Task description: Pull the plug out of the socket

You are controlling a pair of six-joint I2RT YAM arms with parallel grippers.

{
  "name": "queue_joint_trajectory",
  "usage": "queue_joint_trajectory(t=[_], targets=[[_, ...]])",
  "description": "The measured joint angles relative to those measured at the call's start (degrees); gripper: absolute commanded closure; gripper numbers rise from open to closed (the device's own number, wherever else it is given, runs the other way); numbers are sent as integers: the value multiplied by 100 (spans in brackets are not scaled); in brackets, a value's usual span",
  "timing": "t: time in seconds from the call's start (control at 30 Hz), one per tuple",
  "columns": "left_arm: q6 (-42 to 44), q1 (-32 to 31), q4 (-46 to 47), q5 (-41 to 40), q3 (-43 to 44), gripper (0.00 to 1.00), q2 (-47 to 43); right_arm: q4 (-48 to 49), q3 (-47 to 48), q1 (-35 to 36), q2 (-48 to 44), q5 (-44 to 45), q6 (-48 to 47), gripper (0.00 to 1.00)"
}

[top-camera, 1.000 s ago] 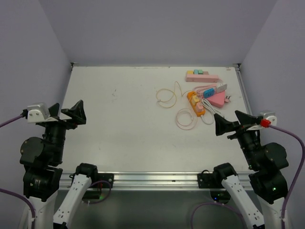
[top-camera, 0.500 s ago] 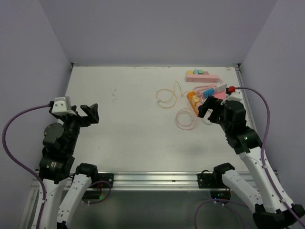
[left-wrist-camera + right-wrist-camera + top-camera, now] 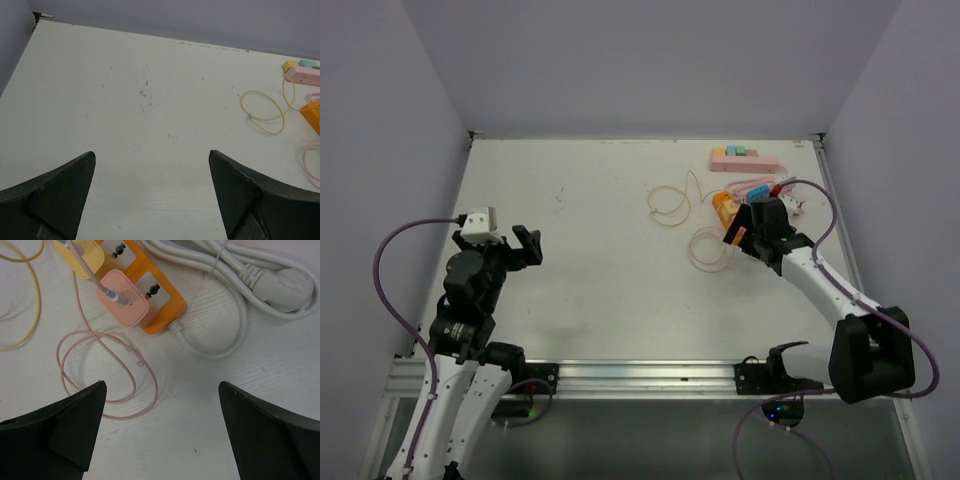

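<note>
A pale pink, square plug point(image 3: 125, 305) with rounded corners, trailing a thin pink cord point(image 3: 91, 275), sits in the orange socket strip point(image 3: 162, 302) at the far right of the worktop point(image 3: 580, 250). The right fingers point(image 3: 70, 415) hover above it, spread wide; the left fingers point(image 3: 60, 180), well away, gape too.

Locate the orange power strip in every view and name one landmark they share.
Top external: orange power strip right of centre, partly hidden.
Left wrist: only a corner, at the right edge.
Right wrist: top centre, pink plug in it.
Shared landmark: yellow cable loop beside it.
</note>
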Motion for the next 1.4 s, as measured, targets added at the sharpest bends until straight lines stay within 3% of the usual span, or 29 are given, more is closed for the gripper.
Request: queue_joint_trajectory(t=[0.43,0.87,1.07,1.2,1.4], targets=[[4,0,105,-7,0,0,-70,1300,-4,-289,1296,-177,-81,1],[11,0,122,-4,-2,0,-70,1893,-4,-385,1993,-1211,-358,1],[11,0,122,-4,-2,0,-70,2273,-68,-385,2076,-2179,-420,9],[11,0,122,-4,-2,0,-68,2603,-236,9,2055,-2378,-350,9],[11,0,122,-7,-2,0,-39,3126,-562,1349,1939,-2203,168,10]])
